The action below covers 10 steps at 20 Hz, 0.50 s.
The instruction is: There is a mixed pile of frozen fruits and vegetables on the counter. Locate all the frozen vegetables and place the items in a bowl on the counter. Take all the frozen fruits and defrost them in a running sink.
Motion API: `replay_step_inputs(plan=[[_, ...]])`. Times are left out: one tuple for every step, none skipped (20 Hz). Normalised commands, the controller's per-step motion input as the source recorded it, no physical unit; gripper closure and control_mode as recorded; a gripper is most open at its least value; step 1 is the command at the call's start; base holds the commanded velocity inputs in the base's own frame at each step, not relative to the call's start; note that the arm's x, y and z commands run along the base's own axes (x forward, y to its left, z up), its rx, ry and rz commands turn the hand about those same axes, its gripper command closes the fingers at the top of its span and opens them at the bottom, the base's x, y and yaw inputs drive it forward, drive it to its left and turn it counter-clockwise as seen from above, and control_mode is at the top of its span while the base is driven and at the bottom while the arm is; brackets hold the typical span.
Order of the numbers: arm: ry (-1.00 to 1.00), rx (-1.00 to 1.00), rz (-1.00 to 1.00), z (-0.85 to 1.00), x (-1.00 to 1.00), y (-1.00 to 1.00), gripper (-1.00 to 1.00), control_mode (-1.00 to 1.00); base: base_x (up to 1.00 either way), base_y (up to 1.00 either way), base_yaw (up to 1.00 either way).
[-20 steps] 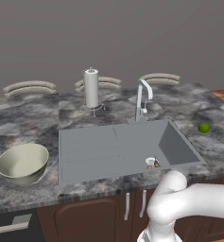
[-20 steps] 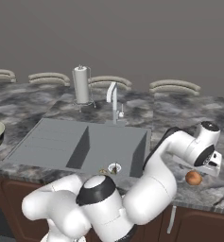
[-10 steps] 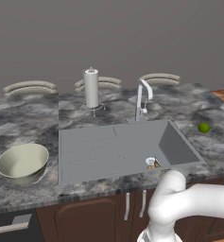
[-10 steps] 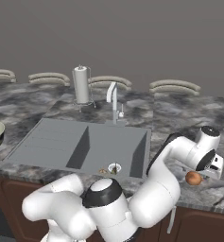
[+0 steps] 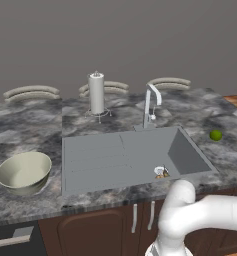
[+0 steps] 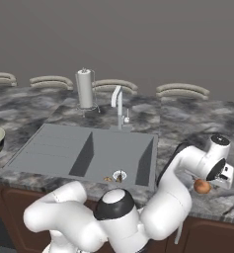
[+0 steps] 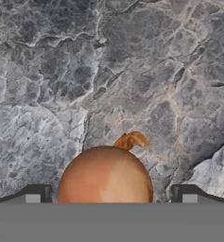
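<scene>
Currently the gripper (image 7: 111, 198) stands fully spread, one fingertip on each side of the reddish-brown oval lump (image 7: 105, 175), which lies on the counter (image 7: 132, 71) to the right of the sink (image 5: 125, 155). In the right base view the same lump (image 6: 202, 186) sits just under the hand, near the counter's front edge. Nothing is pinched yet.

Risks from this position, as judgements:

1. Roll-out. The lump is rounded and smooth. If the jaws close off-centre, or one fingertip meets it first, it may squirt sideways, and the front edge is close.
2. Shallow grip. Whether the fingertips reach down to the lump's widest part cannot be told; a grip above that line would likely slip on lifting.
3. Wrong destination. The lump belongs with the vegetables, so it goes to the bowl (image 5: 24, 171), well apart on the far side of the sink, not into the basin, where an orange-brown lump (image 5: 161, 174) already lies by the drain.
4. Long carry. The route crosses the tap (image 5: 151, 102); a low path could strike it.

The lime-green ball (image 5: 216, 135) remains on the counter, near the work area, and a careless swing could knock it.
</scene>
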Motion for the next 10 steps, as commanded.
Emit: replay_step_inputs(plan=[[0.00,0.00,-0.07,-0.16,0.00,-0.34,-1.00,-1.00,0.00,0.00,0.00],[0.00,0.00,-0.07,-0.16,0.00,-0.31,-1.00,-1.00,0.00,0.00,0.00],[0.00,0.00,-0.07,-0.15,0.00,-0.25,-1.00,-1.00,0.00,0.00,0.00],[0.00,0.00,-0.07,-0.16,0.00,-0.20,-1.00,-1.00,0.00,0.00,0.00],[0.00,0.00,-0.06,-0.17,0.00,-0.11,-1.00,-1.00,0.00,0.00,0.00],[0.00,0.00,-0.05,-0.20,0.00,-0.02,-1.00,-1.00,0.00,0.00,0.00],[0.00,0.00,-0.04,-0.22,0.00,0.00,-1.00,-1.00,0.00,0.00,0.00],[0.00,0.00,-0.04,-0.24,0.00,0.00,-1.00,-1.00,0.00,0.00,0.00],[0.00,0.00,-0.04,-0.25,0.00,0.00,-1.00,-1.00,0.00,0.00,0.00],[0.00,0.00,-0.05,-0.27,0.00,0.00,-1.00,-1.00,0.00,0.00,0.00]])
